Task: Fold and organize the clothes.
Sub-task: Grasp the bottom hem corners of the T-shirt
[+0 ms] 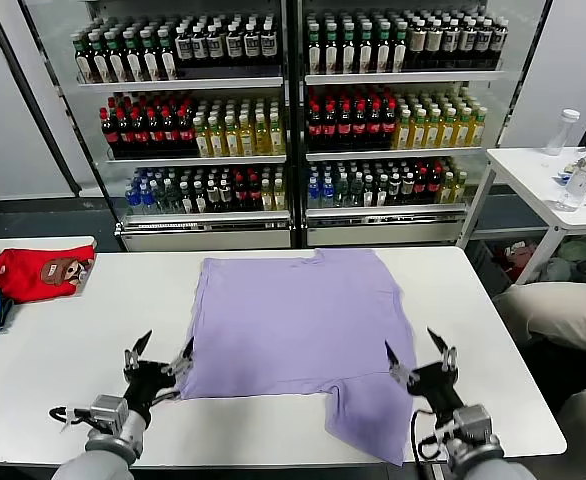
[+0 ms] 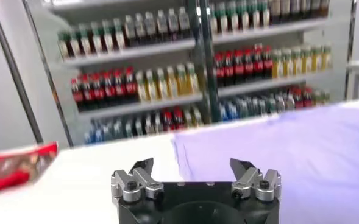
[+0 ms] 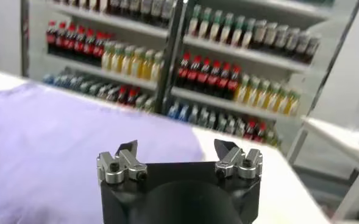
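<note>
While one lavender shirt lies spread flat mid-surface, the left tool at its near left corner and the right tool at its near right edge both gape wide, holding nothing. Left of the shirt, on the white surface, lies one red garment; beyond it stand two bottle-filled coolers.

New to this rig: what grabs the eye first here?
The lavender T-shirt spread flat mid-table, one sleeve hanging toward the near edge. Both grippers hover open at its near corners: left gripper at the left hem, right gripper by the right sleeve. Behind, a drinks cooler packed with bottles fills the background, and a red garment lies at the table's far left.
</note>
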`<state>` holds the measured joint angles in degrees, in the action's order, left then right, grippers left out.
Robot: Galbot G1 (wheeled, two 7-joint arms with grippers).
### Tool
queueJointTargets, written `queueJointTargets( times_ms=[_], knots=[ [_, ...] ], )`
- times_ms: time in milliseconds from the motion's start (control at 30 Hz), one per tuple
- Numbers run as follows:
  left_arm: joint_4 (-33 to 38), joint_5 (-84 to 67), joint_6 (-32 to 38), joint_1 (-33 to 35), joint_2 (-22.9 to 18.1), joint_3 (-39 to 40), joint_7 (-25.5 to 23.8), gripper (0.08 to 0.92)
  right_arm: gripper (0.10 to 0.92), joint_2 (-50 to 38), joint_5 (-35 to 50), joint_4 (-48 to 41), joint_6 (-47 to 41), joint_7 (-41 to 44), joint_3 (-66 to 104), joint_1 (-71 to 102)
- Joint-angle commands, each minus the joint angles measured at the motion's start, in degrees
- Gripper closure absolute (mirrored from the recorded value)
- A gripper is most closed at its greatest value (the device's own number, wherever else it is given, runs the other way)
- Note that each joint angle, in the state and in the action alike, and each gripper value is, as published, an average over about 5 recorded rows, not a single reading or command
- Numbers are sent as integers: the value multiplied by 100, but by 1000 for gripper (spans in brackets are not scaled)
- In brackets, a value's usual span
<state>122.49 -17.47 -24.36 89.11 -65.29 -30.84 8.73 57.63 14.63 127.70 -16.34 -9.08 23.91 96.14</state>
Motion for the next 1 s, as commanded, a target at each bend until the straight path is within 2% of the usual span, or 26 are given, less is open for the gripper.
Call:
queueJointTargets(
  times_ms=[33, 233, 500, 767, 867, 1000],
  knots=[
    [384, -214, -690, 471, 142, 64, 363, 177, 203, -140, 143, 201, -45, -140, -6, 676],
    [345, -255, -702, 531, 168, 51, 401, 177, 203, -50, 200, 132, -141, -443, -109, 704],
    [-229, -355, -670, 214, 124, 52, 243, 177, 203, -42, 408, 182, -226, -583, -78, 949],
    [-383, -389, -667, 153, 62, 67, 247, 183, 214, -4, 612, 88, -307, -668, -168, 958],
    [-383, -406, -665, 172, 69, 67, 249, 236, 275, 12, 722, 49, -323, -663, -203, 920],
    [-383, -489, -620, 174, 46, 76, 246, 354, 386, 24, 925, -18, -344, -658, -224, 892]
  ],
)
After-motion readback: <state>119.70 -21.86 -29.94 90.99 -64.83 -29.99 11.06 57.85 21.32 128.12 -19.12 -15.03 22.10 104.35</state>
